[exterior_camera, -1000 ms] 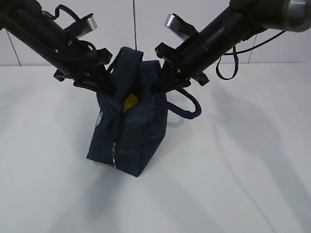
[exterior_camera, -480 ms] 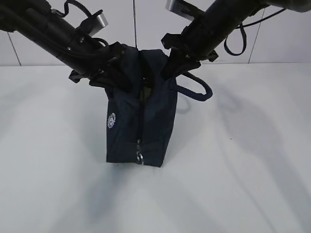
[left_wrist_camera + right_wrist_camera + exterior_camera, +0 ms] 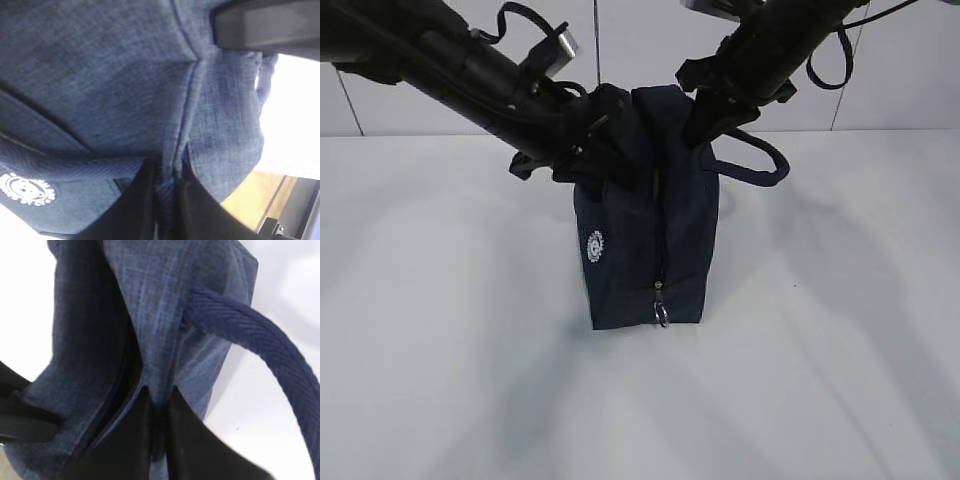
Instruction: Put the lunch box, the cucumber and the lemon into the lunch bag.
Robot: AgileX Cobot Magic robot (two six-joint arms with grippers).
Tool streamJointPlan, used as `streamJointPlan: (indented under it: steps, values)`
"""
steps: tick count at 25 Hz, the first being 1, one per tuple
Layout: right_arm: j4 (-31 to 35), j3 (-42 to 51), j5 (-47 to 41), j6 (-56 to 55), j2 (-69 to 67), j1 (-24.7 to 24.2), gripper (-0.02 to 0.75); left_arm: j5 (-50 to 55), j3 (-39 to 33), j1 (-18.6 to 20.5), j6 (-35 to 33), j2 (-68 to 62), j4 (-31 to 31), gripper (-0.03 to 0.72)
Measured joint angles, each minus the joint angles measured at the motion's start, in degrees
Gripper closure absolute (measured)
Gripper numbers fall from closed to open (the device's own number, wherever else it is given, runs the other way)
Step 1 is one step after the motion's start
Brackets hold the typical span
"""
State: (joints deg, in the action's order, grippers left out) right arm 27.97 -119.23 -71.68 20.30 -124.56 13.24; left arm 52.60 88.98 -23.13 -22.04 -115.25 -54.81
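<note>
The dark navy lunch bag (image 3: pixel 645 235) stands upright at the middle of the table, its zipper end with the metal ring pull (image 3: pixel 662 316) facing me. My left gripper (image 3: pixel 608 150) is shut on the bag's top left edge; in the left wrist view it (image 3: pixel 165 172) pinches a fold of the lunch bag (image 3: pixel 100 75). My right gripper (image 3: pixel 702 122) is shut on the top right edge, and in the right wrist view it (image 3: pixel 159 396) pinches the lunch bag (image 3: pixel 165 300). The lunch box, the cucumber and the lemon are hidden but for a thin sliver of yellow.
One loop handle (image 3: pixel 760 162) hangs off the bag's right side, also seen as a handle (image 3: pixel 250 335) close to the right jaws. A white round logo (image 3: pixel 595 247) marks the bag's left face. The white table (image 3: pixel 840 350) extends all around, with a tiled wall behind.
Both arms have risen and shifted right with the bag in their grip. The bag has turned more upright and its mouth has drawn closed, so only a thin sliver of the yellow seen inside earlier still shows.
</note>
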Motion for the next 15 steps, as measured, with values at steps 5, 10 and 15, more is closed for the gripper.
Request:
streamJointPlan:
  steps: [5,10,15]
  values:
    - [0.00,0.00,-0.04,0.00,0.00,0.00,0.727,-0.24,0.00,-0.14,0.00,-1.47,-1.54,0.671]
    - [1.40,0.00,-0.04,0.00,0.00,0.00,0.625,-0.02,0.00,-0.14,0.00,-1.47,-1.64,0.587]
    - [3.38,-0.14,0.31,0.10,0.00,0.00,0.423,3.02,0.00,0.06,0.00,-1.47,-1.64,0.366]
